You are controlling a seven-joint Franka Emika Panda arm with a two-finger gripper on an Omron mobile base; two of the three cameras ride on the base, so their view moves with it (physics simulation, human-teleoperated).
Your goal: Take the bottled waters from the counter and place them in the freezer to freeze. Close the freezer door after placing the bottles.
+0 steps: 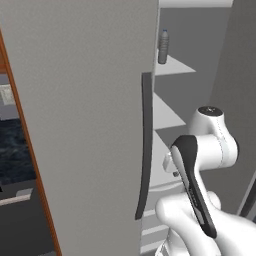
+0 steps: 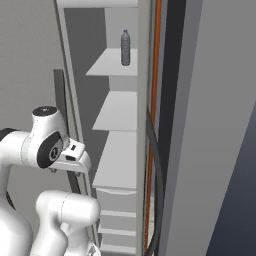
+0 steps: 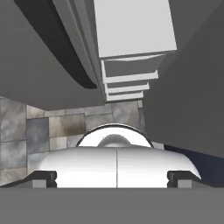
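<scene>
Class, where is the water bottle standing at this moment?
The water bottle stands upright on an upper white shelf inside the open freezer, seen near the top of both base views.

The left base view is looking forward from behind the arm, close against the closed door (image 1: 85,125), into the open freezer (image 1: 172,112). The right base view is looking at the same shelves (image 2: 117,112) and bottle (image 2: 125,47) from the other side. The hand view is pointing steeply down, taking in the lower shelves (image 3: 131,26) and tiled floor (image 3: 39,131).
</scene>
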